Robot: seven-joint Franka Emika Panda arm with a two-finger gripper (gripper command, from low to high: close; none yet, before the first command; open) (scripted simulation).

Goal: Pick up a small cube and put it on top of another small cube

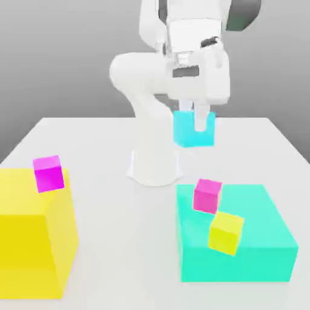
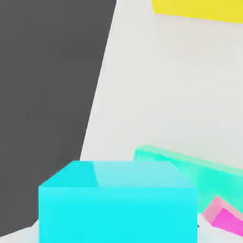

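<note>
Cyan small cube [image 1: 189, 132], turquoise block [image 1: 266, 242]

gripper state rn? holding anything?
Gripper: closed on the small cyan cube, held up in the air above the table.

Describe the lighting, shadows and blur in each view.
Exterior view: soft even light, faint shadows under the yellow block and turquoise block; no glare. Hand view: the cyan cube looms close with soft edges, one top patch paler; table evenly lit.
</note>
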